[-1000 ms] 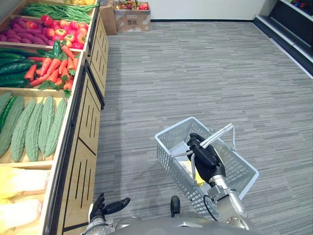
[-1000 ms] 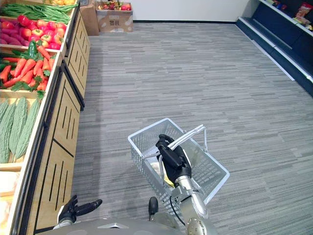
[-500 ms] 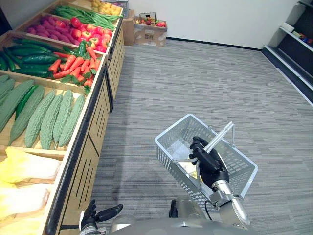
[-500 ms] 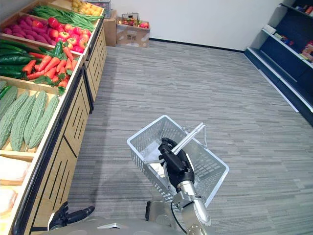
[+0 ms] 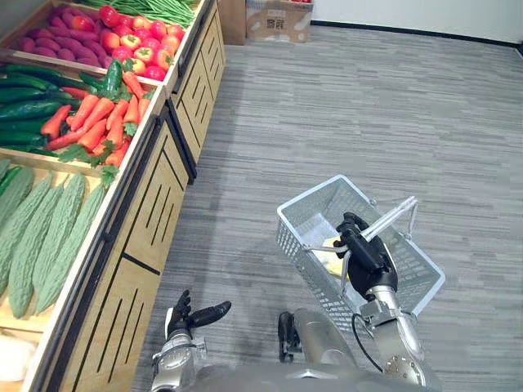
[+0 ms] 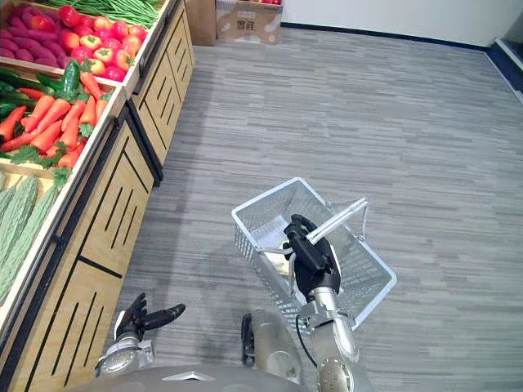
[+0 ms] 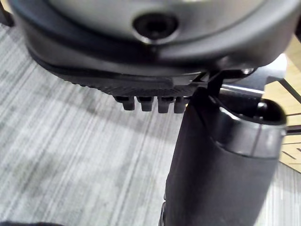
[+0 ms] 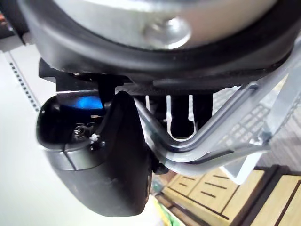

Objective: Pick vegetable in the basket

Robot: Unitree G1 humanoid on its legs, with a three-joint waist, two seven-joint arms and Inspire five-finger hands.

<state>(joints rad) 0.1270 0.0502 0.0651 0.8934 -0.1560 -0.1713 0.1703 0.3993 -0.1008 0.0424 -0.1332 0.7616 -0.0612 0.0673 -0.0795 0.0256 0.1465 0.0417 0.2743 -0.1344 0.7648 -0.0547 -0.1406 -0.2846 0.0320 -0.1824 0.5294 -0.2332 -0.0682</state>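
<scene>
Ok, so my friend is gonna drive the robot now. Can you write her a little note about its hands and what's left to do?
Right hand: curled round the basket handle, carrying the plastic basket above the floor.
Left hand: open and holding nothing, low beside the wooden stand.
Vegetables: carrots, cucumbers and bitter gourds lie in the stand's bins on the robot's left.
Done: something pale yellow lies in the basket; what it is cannot be told.
Left: probably reach the left hand to a bin, pick a vegetable and put it in the basket.
</scene>
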